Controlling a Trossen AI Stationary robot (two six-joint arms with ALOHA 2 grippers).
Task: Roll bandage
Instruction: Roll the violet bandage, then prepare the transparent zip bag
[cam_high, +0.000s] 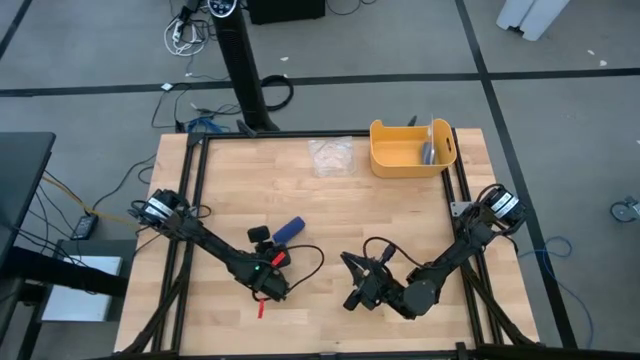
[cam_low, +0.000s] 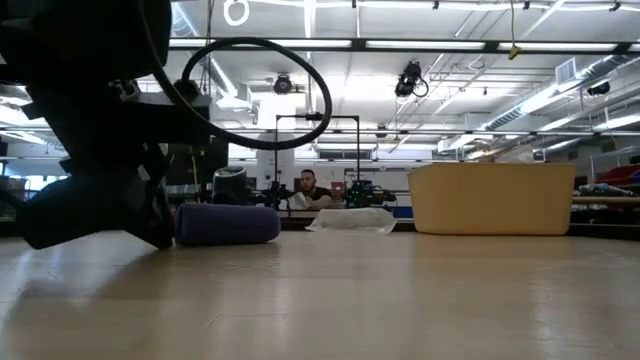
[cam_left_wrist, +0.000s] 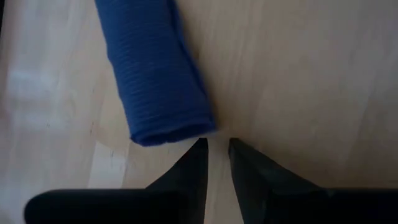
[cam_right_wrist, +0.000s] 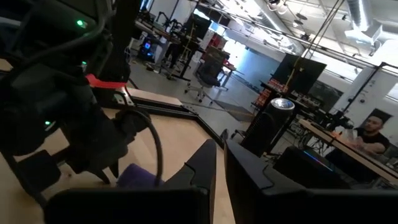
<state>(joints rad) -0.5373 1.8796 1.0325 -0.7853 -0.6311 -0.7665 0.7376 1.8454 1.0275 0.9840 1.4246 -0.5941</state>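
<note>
The bandage is a dark-blue rolled cylinder (cam_high: 290, 229) lying on its side on the wooden table, left of the middle. It also shows in the left wrist view (cam_left_wrist: 155, 74) and the low view (cam_low: 228, 223). My left gripper (cam_left_wrist: 217, 146) is part open, its fingertips just off the roll's near end; in the high view it sits beside the roll (cam_high: 267, 240). My right gripper (cam_high: 350, 280) is shut and empty, right of the middle near the front edge, facing the left arm; its fingers show in its own wrist view (cam_right_wrist: 221, 152). My left gripper's part-open fingertips (cam_left_wrist: 200, 144) stand right at the lower corner of the roll's near end (cam_left_wrist: 202, 129). I cannot tell whether they touch it. The roll lies flat on the table.
A yellow tub (cam_high: 412, 148) stands at the far right of the table, with a clear plastic wrapper (cam_high: 332, 156) to its left. Bare wood lies between the two arms and toward the front edge. A person sits in the room beyond the table (cam_low: 308, 186).
</note>
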